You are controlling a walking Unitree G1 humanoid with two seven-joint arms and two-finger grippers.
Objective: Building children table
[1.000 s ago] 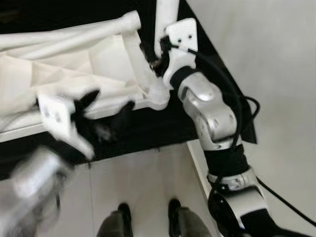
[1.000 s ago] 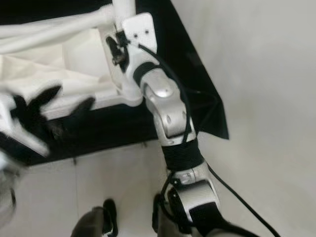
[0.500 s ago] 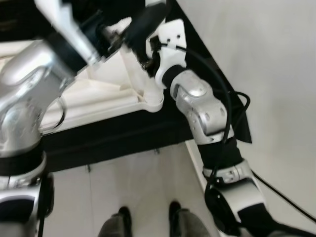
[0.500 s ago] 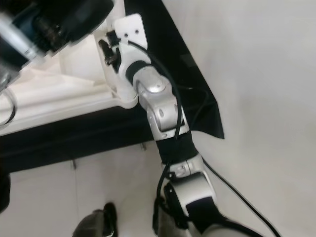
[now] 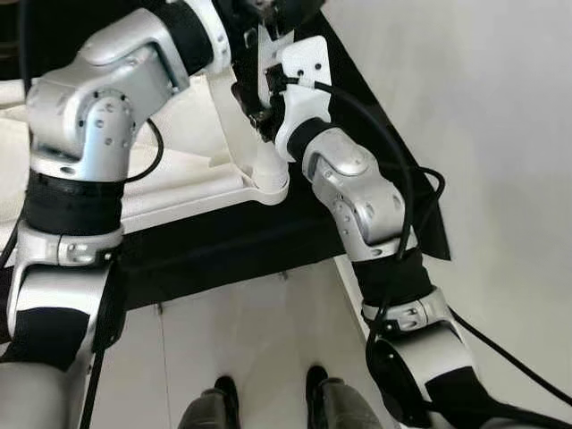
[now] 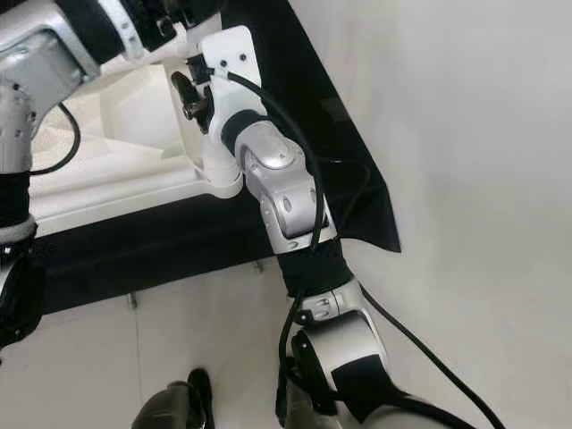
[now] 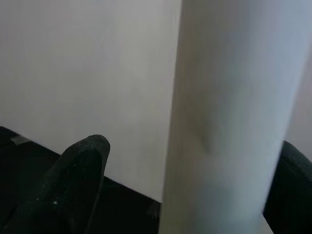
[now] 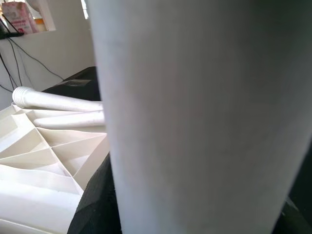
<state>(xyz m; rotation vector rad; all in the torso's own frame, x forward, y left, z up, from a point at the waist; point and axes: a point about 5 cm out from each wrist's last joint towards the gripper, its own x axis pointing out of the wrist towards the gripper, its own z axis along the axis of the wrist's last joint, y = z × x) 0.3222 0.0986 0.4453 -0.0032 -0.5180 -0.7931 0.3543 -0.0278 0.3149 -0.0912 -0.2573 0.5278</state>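
Right wrist view: my right tool [image 6: 189, 95] is gripping a smooth white cylindrical leg [image 8: 195, 117]; its textured black fingers [image 7: 73, 190] are straddling it above the ribbed white tabletop [image 8: 39, 146].

Right arm: my silver right arm [image 6: 284, 192] reaches up from the near right to the table's corner.
Right gripper: my right gripper [image 6: 186, 96] sits against the white table leg [image 6: 192, 134]; I can't tell how its fingers stand.
Table: white upturned table top [image 6: 107, 179] lies on a black cloth [image 6: 295, 107].
Left arm: my left arm [image 6: 36, 54] comes in at far left.
Floor: pale tiles [image 6: 206, 331] nearest me.
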